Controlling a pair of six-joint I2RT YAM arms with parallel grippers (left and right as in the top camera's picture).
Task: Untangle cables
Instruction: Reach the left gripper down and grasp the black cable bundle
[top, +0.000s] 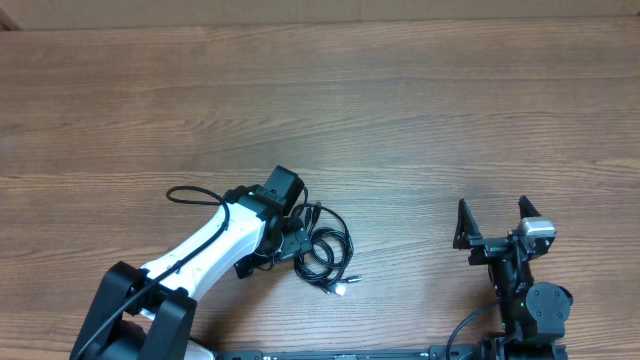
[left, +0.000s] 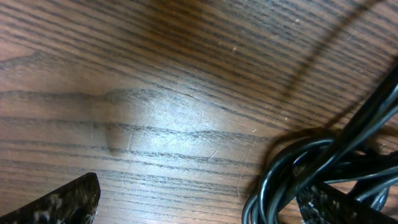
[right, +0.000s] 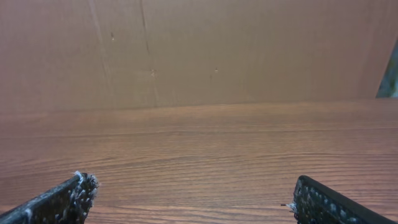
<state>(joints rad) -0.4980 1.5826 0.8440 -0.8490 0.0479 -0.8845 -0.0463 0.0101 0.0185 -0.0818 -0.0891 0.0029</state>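
Basically nothing's untangled yet: the cables (top: 325, 252) lie as one coiled bundle on the table (top: 400, 110), front-centre, loops overlapping, w/ a silver-tipped plug (top: 341, 289) poking out on the near side. L gripper (left: 199, 214) is at the bundle's edge, jaws spread wide & holding nothing. In the left wrist view one finger (left: 336, 205) sits right at the loops, prob. touching them, while the other is over bare wood, so most of the bundle is outside the gap. R gripper (top: 493, 222) is well apart to the right, jaws wide too, empty, facing bare table. Looks like the v. start: a strand needs grasping, then pulling apart w/ both arms, w/ each cord laid out separately.
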